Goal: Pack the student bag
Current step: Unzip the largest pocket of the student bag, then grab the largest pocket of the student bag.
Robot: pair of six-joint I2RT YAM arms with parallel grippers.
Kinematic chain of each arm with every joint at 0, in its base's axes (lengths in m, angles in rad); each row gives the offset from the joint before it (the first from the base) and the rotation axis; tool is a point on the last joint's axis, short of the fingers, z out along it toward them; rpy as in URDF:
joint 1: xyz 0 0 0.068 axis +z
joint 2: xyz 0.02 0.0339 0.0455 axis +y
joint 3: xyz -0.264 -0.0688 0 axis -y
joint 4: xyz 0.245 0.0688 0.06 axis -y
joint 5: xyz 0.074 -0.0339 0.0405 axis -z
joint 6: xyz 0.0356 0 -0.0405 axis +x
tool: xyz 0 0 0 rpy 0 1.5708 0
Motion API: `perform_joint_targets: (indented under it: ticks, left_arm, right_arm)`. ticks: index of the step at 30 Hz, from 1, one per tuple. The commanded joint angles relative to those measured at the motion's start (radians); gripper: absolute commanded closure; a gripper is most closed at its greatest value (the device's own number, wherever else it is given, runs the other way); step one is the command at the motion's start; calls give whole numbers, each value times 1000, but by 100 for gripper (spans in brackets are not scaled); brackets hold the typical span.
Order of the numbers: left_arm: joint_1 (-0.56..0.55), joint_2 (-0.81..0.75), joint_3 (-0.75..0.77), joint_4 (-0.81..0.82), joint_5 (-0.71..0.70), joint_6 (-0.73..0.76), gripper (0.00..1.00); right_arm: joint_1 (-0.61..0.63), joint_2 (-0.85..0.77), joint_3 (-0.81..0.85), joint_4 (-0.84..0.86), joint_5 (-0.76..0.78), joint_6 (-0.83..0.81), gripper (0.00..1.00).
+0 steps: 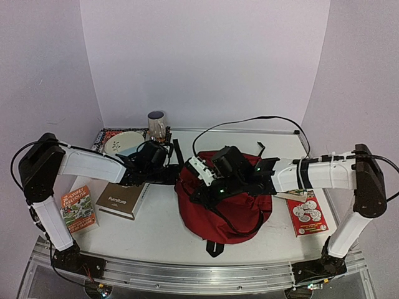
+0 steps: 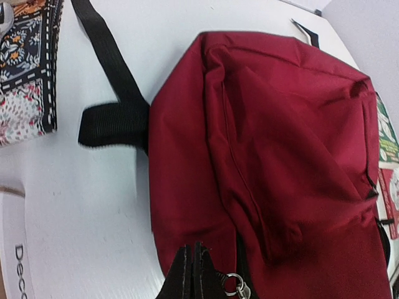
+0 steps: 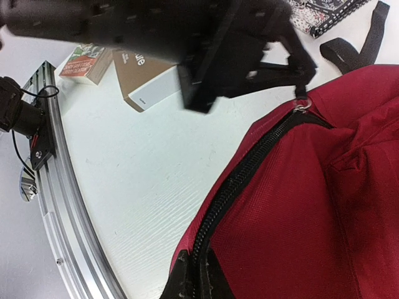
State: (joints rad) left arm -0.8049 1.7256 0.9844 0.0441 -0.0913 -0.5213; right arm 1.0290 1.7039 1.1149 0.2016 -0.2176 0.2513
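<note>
1. White table (image 1: pixel 168 233) under pale walls carries the student bag (image 1: pixel 234 218), slumped at its centre between the two arms.
2. Packing looks barely begun: the zip (image 3: pixel 249 162) is closed along the stretch that shows, and the Furniture book (image 1: pixel 121 200), a colourful paperback (image 1: pixel 78 210) and a red booklet (image 1: pixel 307 213) lie outside.
3. Left gripper (image 2: pixel 194 258) is pressed together, apparently on the zip pull (image 3: pixel 302 106).
4. Right gripper (image 3: pixel 190 274) pinches the bag's fabric at the zip.
5. Inside of the bag is hidden; the white bowl (image 1: pixel 121 143) looks empty, and the glass mug's (image 1: pixel 157 124) contents cannot be told.
</note>
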Motion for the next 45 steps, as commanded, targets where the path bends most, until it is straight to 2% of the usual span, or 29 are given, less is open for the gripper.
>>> perform_joint_targets:
  ticks: [1, 10, 14, 16, 17, 21, 23, 30, 34, 40, 45]
  left_arm:
    - [50, 65, 108, 30, -124, 38, 100]
    - [86, 177, 233, 15, -171, 76, 100]
    - [85, 137, 220, 5, -137, 74, 99]
    - [86, 88, 192, 4, -133, 67, 93]
    - [86, 64, 177, 3, -134, 65, 88]
    - [85, -35, 113, -10, -124, 50, 70]
    - [85, -79, 85, -29, -103, 40, 61]
    - [66, -222, -36, -105, 4, -8, 37]
    - [27, -292, -116, -123, 44, -52, 27]
    - [-65, -349, -179, -136, 56, -105, 17]
    - [-105, -343, -201, -138, 84, -130, 15]
  right_arm:
    - [21, -53, -3, -22, -59, -36, 100]
    - [21, 79, 104, -16, -48, -53, 100]
    - [21, 144, 164, -20, 48, -30, 99]
    - [21, 150, 180, -24, 64, -29, 92]
    - [21, 147, 183, -25, 68, -30, 83]
    - [20, 120, 181, -50, 84, -50, 65]
    - [19, 94, 170, -74, 102, -58, 60]
    - [19, -31, 68, -134, 169, -64, 51]
    - [19, -90, 17, -147, 167, -56, 48]
    - [19, -97, -4, -159, 91, -54, 45]
    - [20, -58, -7, -164, 101, -48, 45]
